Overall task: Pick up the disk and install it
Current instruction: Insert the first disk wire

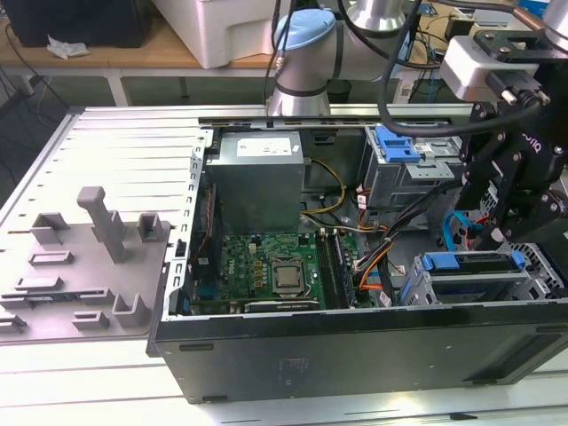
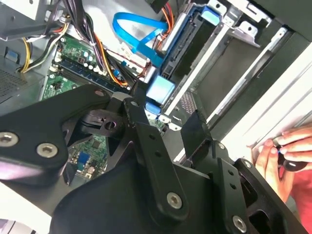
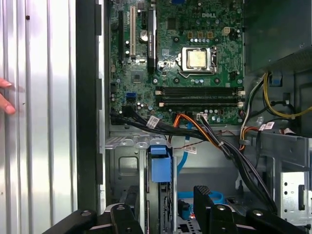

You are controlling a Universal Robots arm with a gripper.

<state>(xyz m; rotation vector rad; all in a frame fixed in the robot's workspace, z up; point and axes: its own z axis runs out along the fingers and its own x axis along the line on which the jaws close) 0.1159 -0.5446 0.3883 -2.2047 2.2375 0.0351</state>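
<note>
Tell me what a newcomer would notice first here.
The open computer case dominates the exterior view, green motherboard bare at its centre. At that view's right, the black end effector hangs open above the blue-framed disk in the drive cage. A person's hand shows beside the case in the second wrist view.

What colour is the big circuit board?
The circuit board is green, clearest in the first wrist view.

Ribbed metal table (image 1: 115, 142) runs right across the exterior view, and sitting square on it is the open black computer case (image 1: 355, 346). Just beside it, on the exterior view's left, a grey moulded tray (image 1: 75, 271) lies flat.
</note>
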